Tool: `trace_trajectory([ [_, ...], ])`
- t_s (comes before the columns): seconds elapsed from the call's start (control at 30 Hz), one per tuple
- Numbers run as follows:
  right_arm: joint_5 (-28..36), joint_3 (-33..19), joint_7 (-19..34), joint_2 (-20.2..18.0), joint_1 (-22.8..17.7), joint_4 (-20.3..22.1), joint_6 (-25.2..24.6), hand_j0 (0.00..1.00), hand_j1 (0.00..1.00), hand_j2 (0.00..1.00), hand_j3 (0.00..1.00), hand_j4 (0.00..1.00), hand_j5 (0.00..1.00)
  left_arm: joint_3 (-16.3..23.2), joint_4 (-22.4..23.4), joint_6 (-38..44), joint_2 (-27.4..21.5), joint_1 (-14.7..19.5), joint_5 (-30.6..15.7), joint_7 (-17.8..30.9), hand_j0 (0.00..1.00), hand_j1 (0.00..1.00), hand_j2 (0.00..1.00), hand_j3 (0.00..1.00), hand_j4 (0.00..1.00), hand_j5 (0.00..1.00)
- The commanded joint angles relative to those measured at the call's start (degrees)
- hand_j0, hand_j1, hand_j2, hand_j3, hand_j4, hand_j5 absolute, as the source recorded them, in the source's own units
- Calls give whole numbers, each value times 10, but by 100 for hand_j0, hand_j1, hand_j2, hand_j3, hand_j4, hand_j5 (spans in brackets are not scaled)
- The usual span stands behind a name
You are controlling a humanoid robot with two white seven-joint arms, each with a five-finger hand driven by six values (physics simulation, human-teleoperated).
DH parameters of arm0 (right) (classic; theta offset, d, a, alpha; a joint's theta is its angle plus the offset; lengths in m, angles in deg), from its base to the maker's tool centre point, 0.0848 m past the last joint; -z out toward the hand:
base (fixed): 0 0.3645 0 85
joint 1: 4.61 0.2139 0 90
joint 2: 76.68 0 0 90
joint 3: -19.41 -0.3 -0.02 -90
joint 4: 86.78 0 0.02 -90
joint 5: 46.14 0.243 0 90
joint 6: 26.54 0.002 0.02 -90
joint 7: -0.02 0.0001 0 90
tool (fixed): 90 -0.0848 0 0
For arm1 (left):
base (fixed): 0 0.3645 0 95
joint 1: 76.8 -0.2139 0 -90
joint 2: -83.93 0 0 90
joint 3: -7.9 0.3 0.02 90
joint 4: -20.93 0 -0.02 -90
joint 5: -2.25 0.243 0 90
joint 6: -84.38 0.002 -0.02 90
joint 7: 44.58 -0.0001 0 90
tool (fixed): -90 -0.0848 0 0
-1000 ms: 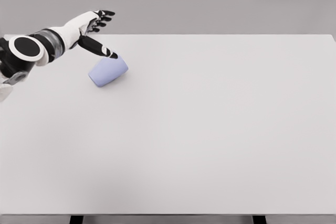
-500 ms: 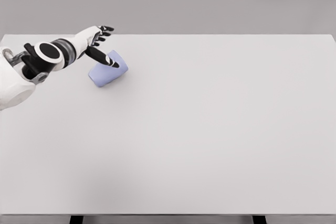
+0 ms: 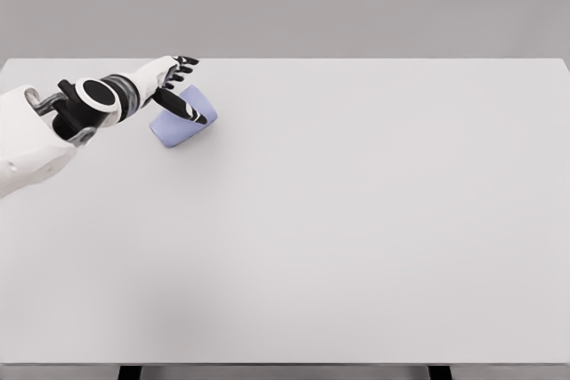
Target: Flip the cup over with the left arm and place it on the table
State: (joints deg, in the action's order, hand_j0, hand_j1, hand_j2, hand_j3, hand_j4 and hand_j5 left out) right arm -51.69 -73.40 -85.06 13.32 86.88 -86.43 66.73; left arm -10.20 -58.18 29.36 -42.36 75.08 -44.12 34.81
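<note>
Upper left of frame: cup (image 3: pixel 183 124) on its side on the counter (image 3: pixel 356 220), long axis slanting lower-left to upper-right, left robot hand (image 3: pixel 178 86) open right above it, thumb across, gripping nothing.

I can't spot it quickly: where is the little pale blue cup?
The pale blue cup lies tipped on the white table, far left, under the left hand.

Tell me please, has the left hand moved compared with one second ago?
Yes. The left hand has come down slightly toward the blue cup, which lies in the same place on the table. The thumb now reaches across the cup's top.
</note>
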Motion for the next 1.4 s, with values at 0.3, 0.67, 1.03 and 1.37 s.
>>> trace_trajectory([
  [0.3, 0, 0, 0, 0, 0, 0, 1, 100, 100, 100, 100, 100, 100, 2, 39, 0, 23, -5, 7, -5, 100, 100, 100, 100, 100, 100],
  [0.67, 0, 0, 0, 0, 0, 0, 0, 100, 100, 100, 100, 100, 100, 3, 47, 0, 26, -16, 20, -6, 100, 100, 100, 100, 100, 100],
  [1.03, 0, 0, 0, 0, 0, 0, 0, 100, 100, 100, 100, 100, 100, 6, 49, 0, 26, -23, 20, -6, 100, 100, 100, 100, 100, 100],
  [1.37, 0, 0, 0, 0, 0, 0, 0, 100, 100, 100, 100, 100, 100, 7, 54, 0, 26, -27, 20, -6, 93, 93, 93, 93, 93, 93],
])
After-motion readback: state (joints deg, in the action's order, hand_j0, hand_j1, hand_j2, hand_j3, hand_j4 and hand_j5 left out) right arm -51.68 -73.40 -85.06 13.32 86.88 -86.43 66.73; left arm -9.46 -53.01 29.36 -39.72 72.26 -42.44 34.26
